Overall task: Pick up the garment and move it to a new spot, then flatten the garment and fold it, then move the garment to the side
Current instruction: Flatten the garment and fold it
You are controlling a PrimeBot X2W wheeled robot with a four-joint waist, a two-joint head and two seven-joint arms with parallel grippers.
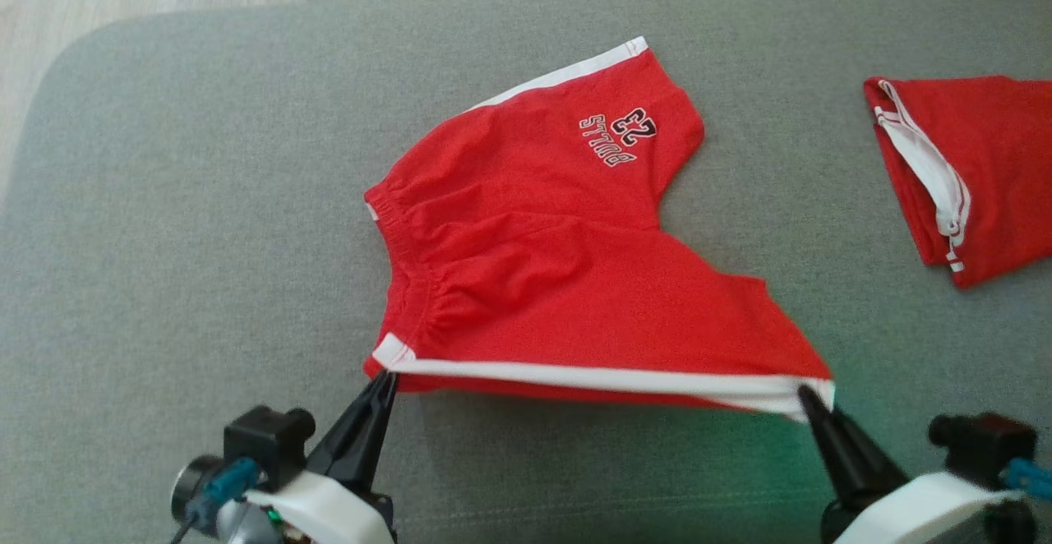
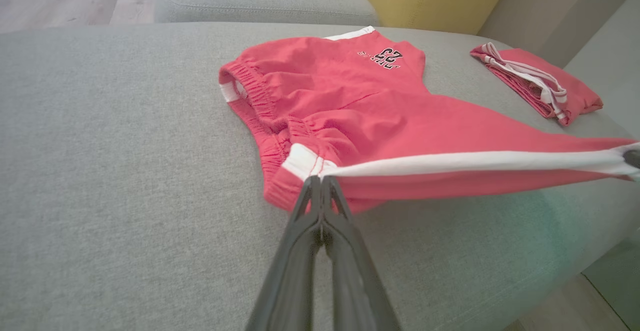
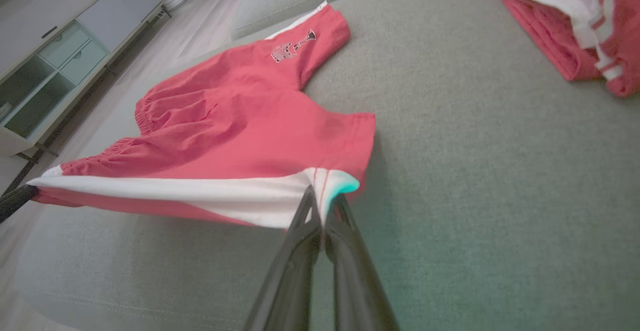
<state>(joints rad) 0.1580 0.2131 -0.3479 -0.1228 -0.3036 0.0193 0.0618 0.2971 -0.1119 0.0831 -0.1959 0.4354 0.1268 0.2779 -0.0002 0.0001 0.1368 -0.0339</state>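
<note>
The shorts [image 1: 534, 265] lie in the middle of the grey sofa [image 1: 164, 240]. Their near side is raised off the seat, and the far leg, the one with the printed number [image 1: 618, 137], rests flat. We judge them light and very soft. The thin red cloth sags, creases and follows any pull, with a little body only at the gathered waistband [image 1: 403, 256]. They look neither fragile nor slippery in a firm pinch, though a loose layer could slide out.

We have them by the white side stripe [image 1: 592, 378], which runs taut between our two hands. Our left hand [image 1: 383, 381] is clamped on the waistband end of that stripe. Our right hand [image 1: 809, 398] is clamped on the hem end. These two corners seem to us good places to hold, since the seam is doubled there and a pull spreads the cloth evenly.

A second red piece [image 1: 970, 166] lies folded well apart to the right, so we judge there is room to lay ours flat.
</note>
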